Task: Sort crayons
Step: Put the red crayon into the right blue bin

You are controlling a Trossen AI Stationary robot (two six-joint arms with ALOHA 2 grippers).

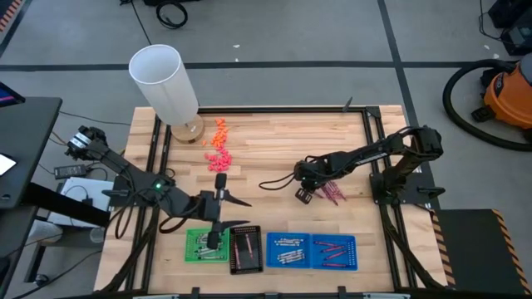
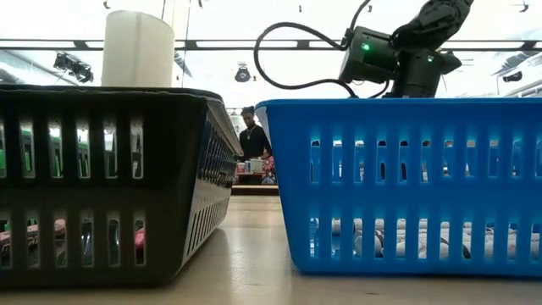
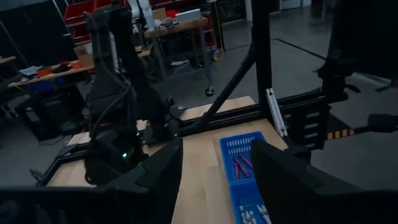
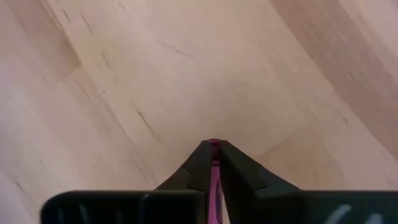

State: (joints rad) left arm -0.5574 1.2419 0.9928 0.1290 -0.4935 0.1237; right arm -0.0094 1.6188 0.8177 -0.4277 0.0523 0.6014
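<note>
Here the right gripper (image 4: 213, 163) jaws clamp a magenta crayon (image 4: 214, 180) lengthwise between them.

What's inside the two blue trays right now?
Grey-silver crayons lie in the left blue tray; magenta ones in the right blue tray. Anything beneath them is covered.

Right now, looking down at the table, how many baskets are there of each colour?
Green basket: 1
Black basket: 1
Blue baskets: 2
Total: 4 baskets
</note>
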